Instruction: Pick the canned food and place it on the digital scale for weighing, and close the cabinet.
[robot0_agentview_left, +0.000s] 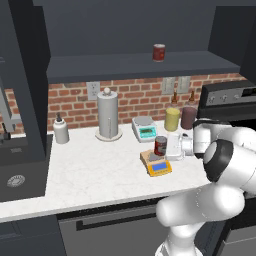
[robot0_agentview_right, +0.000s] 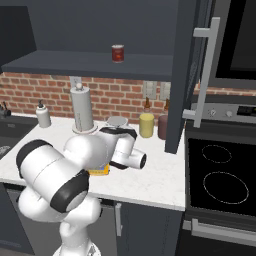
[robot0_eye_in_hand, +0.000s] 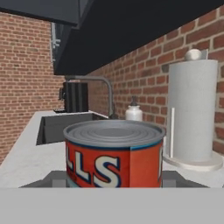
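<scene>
1. Left of my tool (robot0_agentview_left: 170, 146) on the white surface (robot0_agentview_left: 90, 170), the canned food (robot0_agentview_left: 160, 145) is held upright just above the digital scale (robot0_agentview_left: 159, 165), over its tan platform.
2. My tool sits level with the can, jaws half apart on either side of it, clamping it.
3. Close before the hand camera, the canned food's ribbed lid fills the near ground.
4. Right of the tool, the cabinet (robot0_agentview_right: 182, 75) door stands open.

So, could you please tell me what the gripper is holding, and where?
The gripper holds the can by its sides, at label height, at the yellow scale.
</scene>
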